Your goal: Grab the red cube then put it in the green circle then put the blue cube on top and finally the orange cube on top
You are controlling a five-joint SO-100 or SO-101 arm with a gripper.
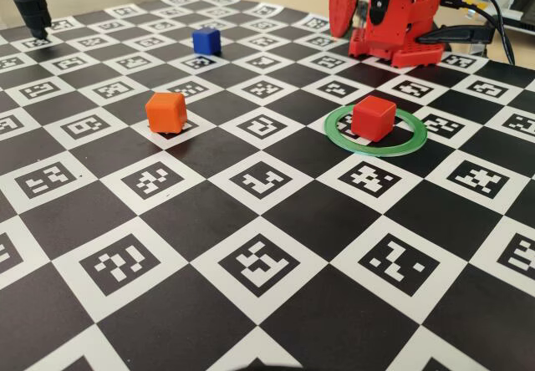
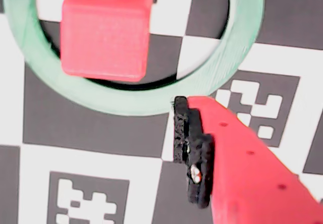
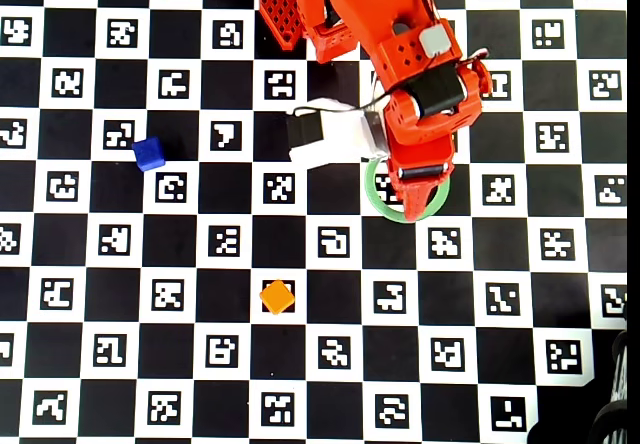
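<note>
In the wrist view only one of the fingers (image 2: 194, 153) shows, a red blade with a black pad along its inner edge, sitting just outside the near rim of the green circle (image 2: 35, 77); its partner is out of frame, so I cannot tell whether the fingers are apart or together, though nothing is held between them here. Just past that finger, the red cube (image 2: 106, 35) sits flat on the table (image 1: 276, 304) inside the ring, nearer one side than dead centre in the fixed view, and not touching the finger. Farther out, the blue cube (image 1: 206, 40) rests well apart toward the far left of the fixed view, and the orange cube (image 1: 166, 112) stands nearer the camera, between the two in depth, both loose on the checkered table. By the look of it, the first placement is done and the blue cube comes next. These cubes look light, rigid and matte, so they should grip without slipping; the rounded edges suggest taking two opposite flat faces, squarely, at mid-height, leaving the base free to seat on the red one.
</note>
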